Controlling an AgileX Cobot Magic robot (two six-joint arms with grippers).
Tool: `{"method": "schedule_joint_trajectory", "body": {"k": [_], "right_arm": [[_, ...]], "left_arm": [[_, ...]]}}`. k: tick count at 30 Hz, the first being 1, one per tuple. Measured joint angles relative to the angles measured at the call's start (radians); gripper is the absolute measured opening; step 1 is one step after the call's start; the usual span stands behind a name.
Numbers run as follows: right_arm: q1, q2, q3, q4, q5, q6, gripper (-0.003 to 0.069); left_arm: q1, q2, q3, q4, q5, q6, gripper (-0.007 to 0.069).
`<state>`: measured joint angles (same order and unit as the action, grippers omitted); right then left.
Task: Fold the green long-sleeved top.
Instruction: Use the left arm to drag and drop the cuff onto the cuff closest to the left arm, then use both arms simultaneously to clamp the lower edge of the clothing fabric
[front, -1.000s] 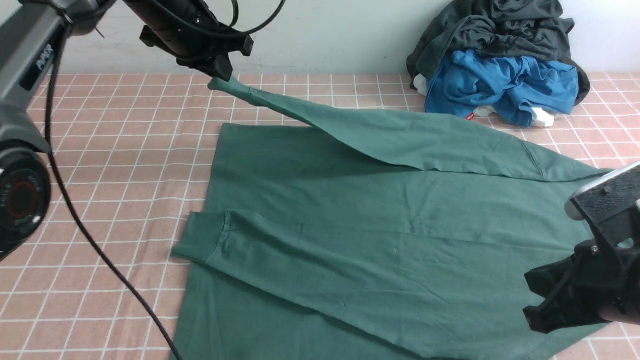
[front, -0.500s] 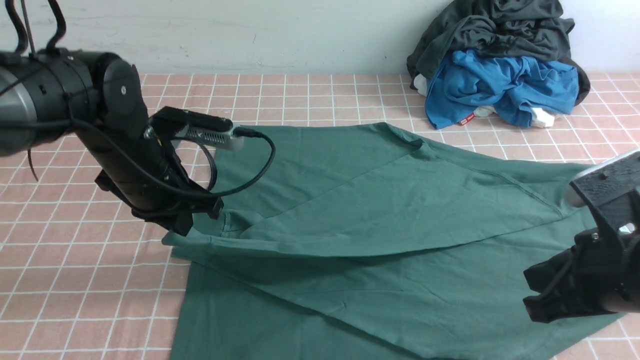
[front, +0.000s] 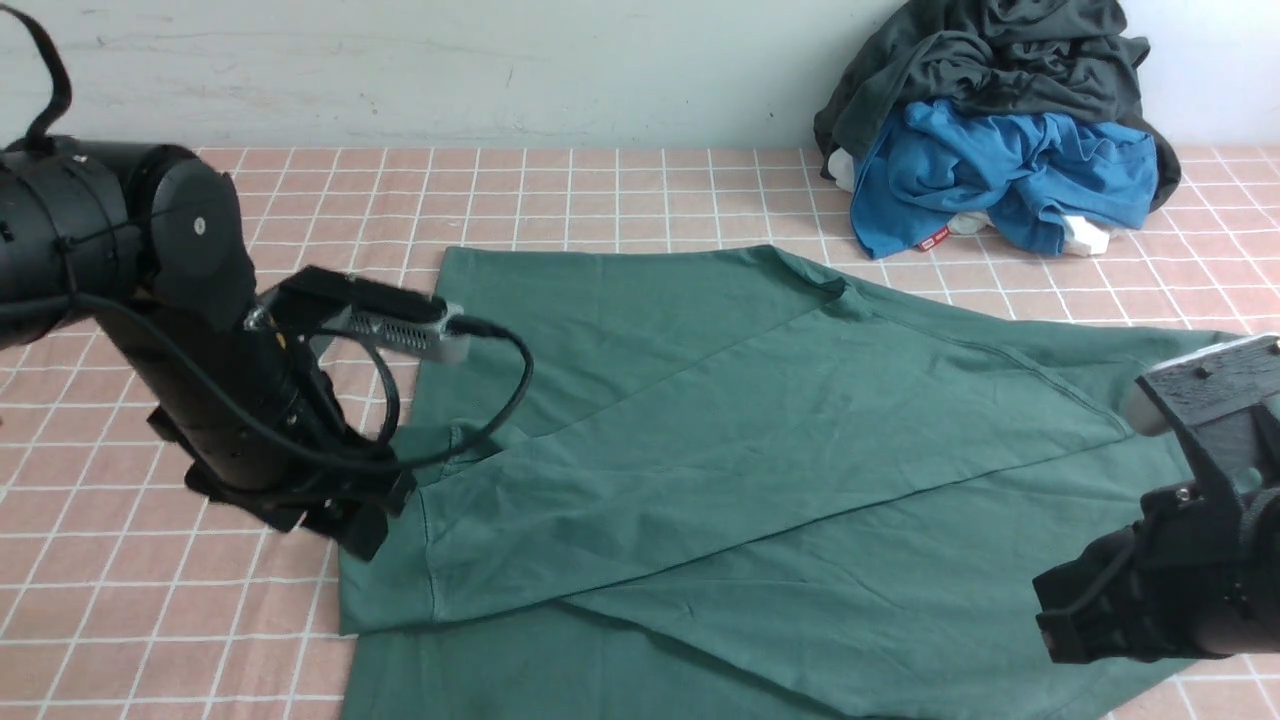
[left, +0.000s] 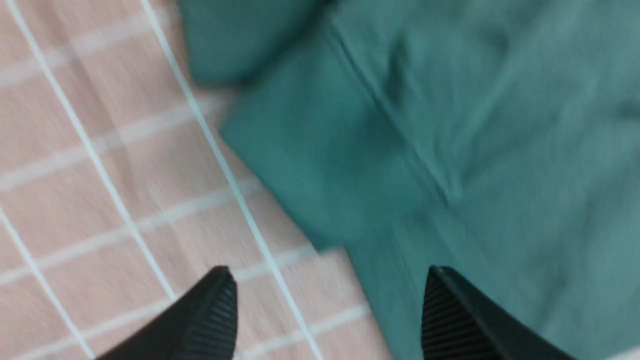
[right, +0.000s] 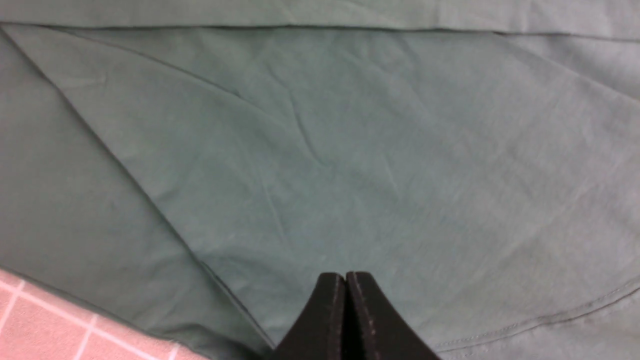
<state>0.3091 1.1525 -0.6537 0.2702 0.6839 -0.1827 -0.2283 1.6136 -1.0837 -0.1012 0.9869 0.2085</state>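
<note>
green cotton fills the front view: the green long-sleeved top (front: 760, 450) lies flat on the pink checked cloth (front: 600, 190), with both sleeves folded across its body and both cuffs at its left edge. a heap of dark and blue clothes (front: 1000, 150) sits well apart by the wall. from the left wrist, all blurred, the left gripper (left: 327, 315) has its fingers spread wide and empty, above what seems to be a cuff's edge. from the right wrist, the right gripper (right: 345, 310) has its fingers pressed together, holding nothing, over the top.
</note>
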Motion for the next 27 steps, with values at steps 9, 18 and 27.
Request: {"method": "schedule_joint_trajectory", "body": {"k": [9,18,27], "right_arm": [[0.0,0.0,-0.001,0.05,0.039,-0.037,-0.001],[0.0,0.0,-0.001,0.168,0.051,-0.165,-0.001],[0.0,-0.013,-0.001,0.178,0.111,-0.317,-0.001]], "left_arm": [[-0.239,-0.098,0.341,0.005,-0.152,0.528,0.0472],[-0.316,-0.058,0.407,0.101,-0.221,0.624,0.0358],[-0.333,-0.12,0.397,0.156,-0.192,0.513,0.0013]]}}
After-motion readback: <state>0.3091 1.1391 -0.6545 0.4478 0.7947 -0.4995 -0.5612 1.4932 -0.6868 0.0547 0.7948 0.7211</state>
